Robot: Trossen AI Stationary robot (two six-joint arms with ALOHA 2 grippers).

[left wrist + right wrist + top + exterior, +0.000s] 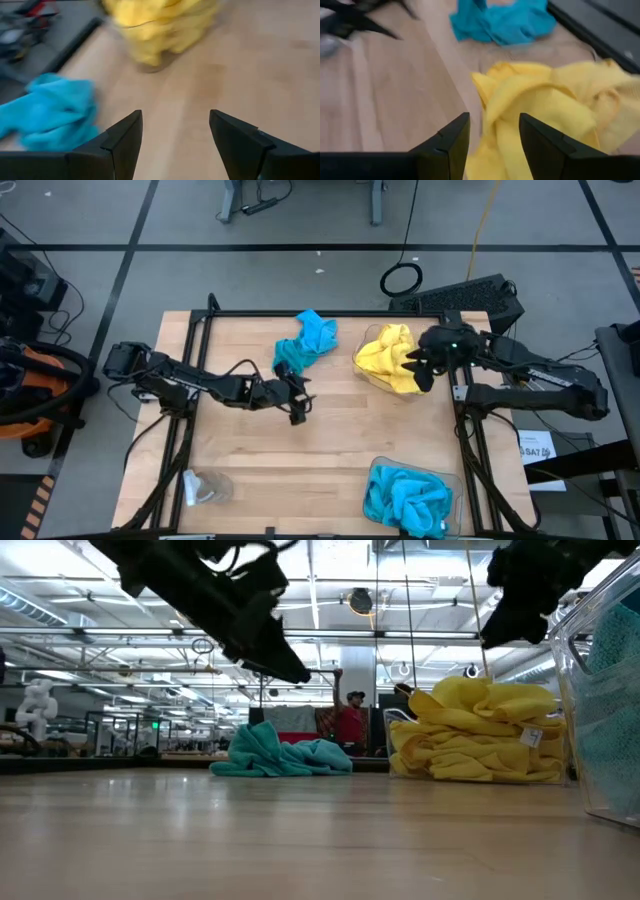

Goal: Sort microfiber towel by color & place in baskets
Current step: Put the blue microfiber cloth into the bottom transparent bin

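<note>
Loose turquoise towels [305,342] lie in a heap on the table near its far edge, also seen in the low view [280,755] and the left wrist view [50,117]. Yellow towels [388,355] are piled in a clear basket [372,377] at the far right. A second clear basket [452,480] at the near right holds turquoise towels [408,495]. My left gripper [297,412] [175,115] hangs open over bare wood just near of the loose heap. My right gripper [418,372] [492,117] is open above the yellow pile [545,100], raised clear of it in the low view [520,600].
A small clear glassy object [205,487] sits at the near left corner. A black keyboard-like device [470,298] lies beyond the far right edge. Bare wood [300,470] spreads across the middle and near left of the table. People stand in the room behind [350,720].
</note>
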